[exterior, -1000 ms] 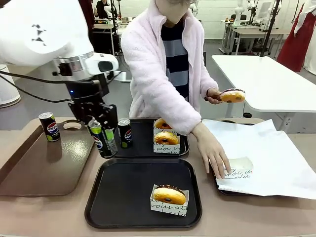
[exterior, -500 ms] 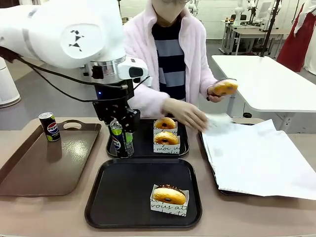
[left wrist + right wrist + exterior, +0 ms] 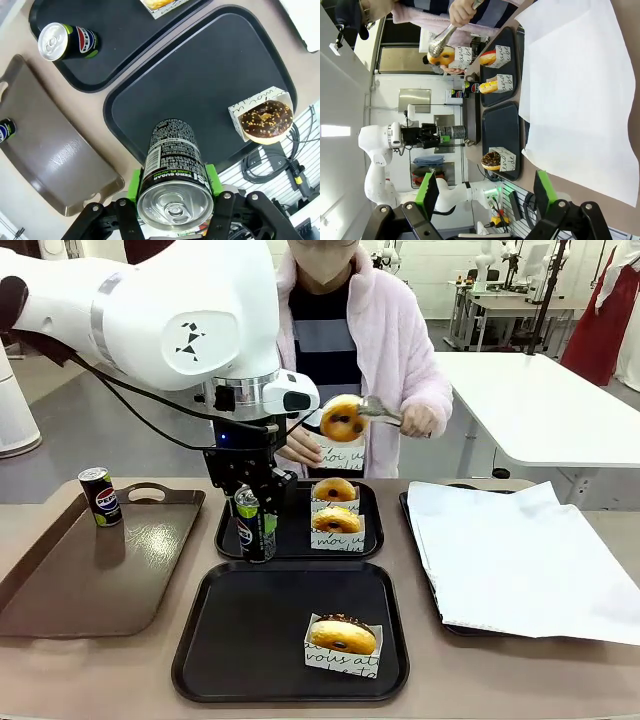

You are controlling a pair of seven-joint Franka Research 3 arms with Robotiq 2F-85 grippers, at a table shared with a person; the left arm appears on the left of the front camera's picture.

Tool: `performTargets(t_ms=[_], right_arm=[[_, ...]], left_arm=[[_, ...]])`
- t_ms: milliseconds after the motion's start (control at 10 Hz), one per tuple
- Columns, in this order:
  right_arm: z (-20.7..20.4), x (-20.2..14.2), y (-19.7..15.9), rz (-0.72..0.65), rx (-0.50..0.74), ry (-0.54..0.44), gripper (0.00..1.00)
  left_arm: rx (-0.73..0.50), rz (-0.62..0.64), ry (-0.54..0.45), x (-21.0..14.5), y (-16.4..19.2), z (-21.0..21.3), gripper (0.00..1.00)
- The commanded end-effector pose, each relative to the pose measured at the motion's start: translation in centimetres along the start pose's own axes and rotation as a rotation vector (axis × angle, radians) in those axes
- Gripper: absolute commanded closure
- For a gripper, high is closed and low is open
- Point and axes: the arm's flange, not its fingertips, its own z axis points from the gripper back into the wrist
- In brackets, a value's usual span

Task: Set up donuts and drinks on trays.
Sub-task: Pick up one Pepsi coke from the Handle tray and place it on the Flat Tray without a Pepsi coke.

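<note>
The right gripper (image 3: pixel 485 192) stands wide apart, with nothing between its green pads and a white paper sheet (image 3: pixel 580 100) ahead of it. The left gripper (image 3: pixel 256 522) is clamped on an upright slim black Pepsi can (image 3: pixel 254 530), one pad on each side. From the front, the can hangs where the near matte black rounded-square plastic tray (image 3: pixel 250 640) meets the matching far tray (image 3: pixel 293 525); whether it touches either I cannot tell.

The left wrist view looks down on its silver top and reveals what that can hides from the front: a second Pepsi can (image 3: pixel 67 41) standing on the far tray. It also shows the near tray's sleeved donut (image 3: pixel 265 120) to be chocolate-glazed with crumbs, where the front gives mostly its golden side.

Farther off, two golden sleeved donuts (image 3: pixel 337 520) sit on the far tray. A third can (image 3: pixel 99 496) stands on the glossy brown handled tray (image 3: pixel 90 580). Beyond, a person's hand (image 3: pixel 418 422) holds metal tongs (image 3: pixel 380 412) gripping a golden donut (image 3: pixel 343 418) above a paper sleeve (image 3: pixel 340 453).
</note>
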Motion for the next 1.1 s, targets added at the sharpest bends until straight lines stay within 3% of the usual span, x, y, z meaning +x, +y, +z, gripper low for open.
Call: performTargets(t_ms=[0, 400, 700, 800, 900, 1000], right_arm=[[0.1, 0.1, -0.1, 0.007, 0.014, -0.001, 0.0], [0.1, 0.1, -0.1, 0.007, 0.014, -0.001, 0.0], [0.1, 0.1, -0.1, 0.007, 0.014, -0.001, 0.0], [0.1, 0.1, -0.1, 0.007, 0.014, -0.001, 0.0], [0.1, 0.1, -0.1, 0.007, 0.014, -0.001, 0.0], [0.1, 0.1, -0.1, 0.007, 0.014, -0.001, 0.0]], left_arm=[[-0.027, -0.009, -0.011, -0.5, 0.1, 0.7, 0.41], [-0.052, 0.003, -0.013, 1.4, 1.1, -1.4, 0.41], [-0.108, -0.015, 0.114, 1.1, 2.3, -2.4, 0.41], [-0.084, -0.142, 0.233, -4.2, 3.6, 2.1, 0.41], [-0.071, -0.21, 0.183, -10.0, 5.0, 5.2, 0.41], [-0.037, -0.194, 0.15, -13.9, 5.7, 6.0, 0.41]])
